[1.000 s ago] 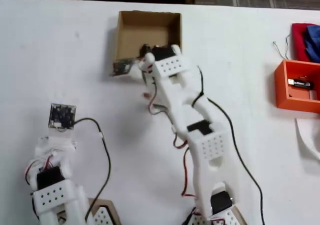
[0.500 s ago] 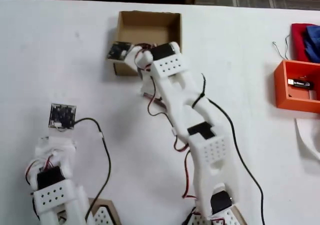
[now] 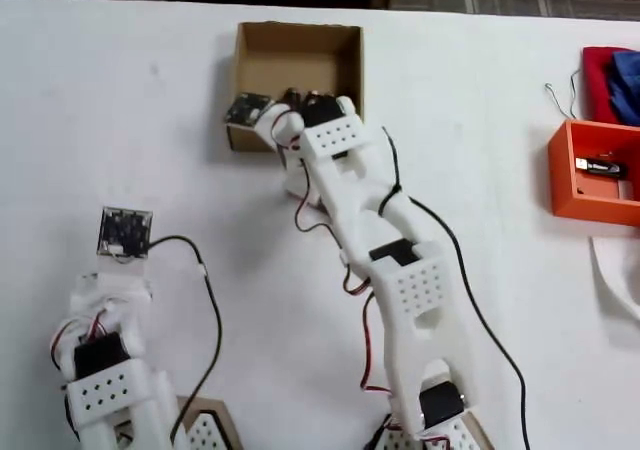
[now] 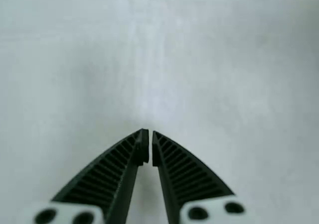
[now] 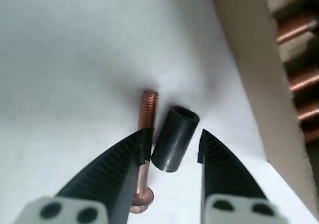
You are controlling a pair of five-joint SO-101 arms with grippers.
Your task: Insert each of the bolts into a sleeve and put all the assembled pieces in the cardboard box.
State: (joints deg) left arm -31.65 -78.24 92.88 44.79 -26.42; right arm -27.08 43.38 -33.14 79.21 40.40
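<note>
In the right wrist view a black sleeve point(image 5: 175, 138) lies on the white table between the fingers of my right gripper point(image 5: 172, 145), which is open around it. A copper bolt point(image 5: 143, 149) lies beside the sleeve, under one finger. The cardboard box point(image 5: 249, 69) stands close by, and several copper bolts in dark sleeves point(image 5: 299, 27) lie inside it. From above, my right arm point(image 3: 335, 135) hangs over the near side of the box point(image 3: 300, 28). My left gripper point(image 4: 148, 147) is shut on nothing, over bare table. The left arm point(image 3: 105, 370) sits at the near left.
An orange tray point(image 3: 590, 175) holding a small black item stands at the right edge, with red cloth point(image 3: 605, 75) behind it. Black and red cables point(image 3: 205, 300) trail from both arms across the table.
The right arm's wrist has turned and shifted a little at the box's near side. The left arm has kept still.
</note>
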